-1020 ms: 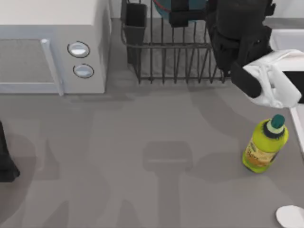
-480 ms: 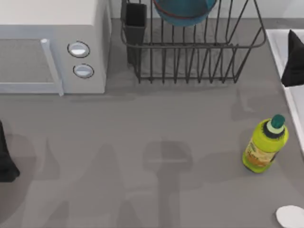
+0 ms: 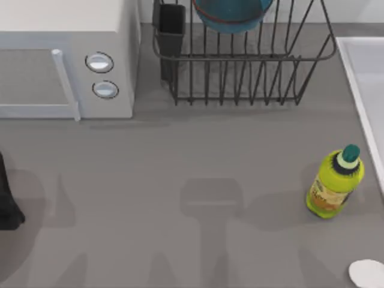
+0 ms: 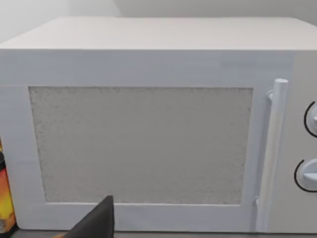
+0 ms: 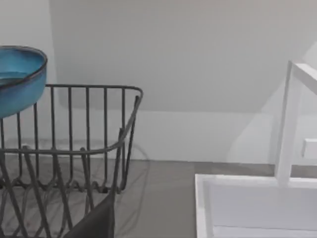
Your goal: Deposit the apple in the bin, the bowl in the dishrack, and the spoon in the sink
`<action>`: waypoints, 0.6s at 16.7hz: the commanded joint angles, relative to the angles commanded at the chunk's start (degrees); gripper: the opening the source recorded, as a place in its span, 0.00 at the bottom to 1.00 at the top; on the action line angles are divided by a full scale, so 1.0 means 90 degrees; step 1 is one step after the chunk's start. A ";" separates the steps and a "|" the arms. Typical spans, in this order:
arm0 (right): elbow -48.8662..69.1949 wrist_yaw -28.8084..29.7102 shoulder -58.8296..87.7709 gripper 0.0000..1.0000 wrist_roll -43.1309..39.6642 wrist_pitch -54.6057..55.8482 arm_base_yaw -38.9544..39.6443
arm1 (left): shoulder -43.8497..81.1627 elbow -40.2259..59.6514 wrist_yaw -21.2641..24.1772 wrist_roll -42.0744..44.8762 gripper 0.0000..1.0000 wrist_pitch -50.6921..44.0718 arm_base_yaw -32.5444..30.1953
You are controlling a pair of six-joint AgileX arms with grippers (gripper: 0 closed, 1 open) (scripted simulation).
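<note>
Bowl [image 3: 231, 15] is seen resting in the dishrack [image 3: 240, 66], released; the right arm has been withdrawn from above. Whether either arm's fingers are spread cannot be told. Apple and spoon remain undelivered, it is judged.

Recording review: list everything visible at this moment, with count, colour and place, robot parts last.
bowl: one, teal-blue with a reddish-brown rim, sitting in the dishrack.
dishrack: one, black wire, top view's upper middle, dark cutlery cup at its left corner.
microwave: one, white, two round knobs, upper left.
sink: one, white, right edge.
bottle: one, yellow-green with a dark green cap, upright at the right, in front of the sink.
pale rounded object: one, white, lower right corner; too cut off to identify.
table: one, grey.
left arm: black, at the left edge.
</note>
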 joint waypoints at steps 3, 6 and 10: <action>-0.0489 -0.0103 -0.0940 1.00 -0.0015 -0.0619 -0.0388 | 0.0000 0.0000 0.0000 0.0000 1.00 0.0000 0.0000; -0.0637 -0.0129 -0.1271 1.00 -0.0024 -0.0878 -0.0561 | 0.0000 0.0000 0.0000 0.0000 1.00 0.0000 0.0000; -0.0620 -0.0123 -0.1248 1.00 -0.0023 -0.0867 -0.0539 | 0.0000 0.0000 0.0000 0.0000 1.00 0.0000 0.0000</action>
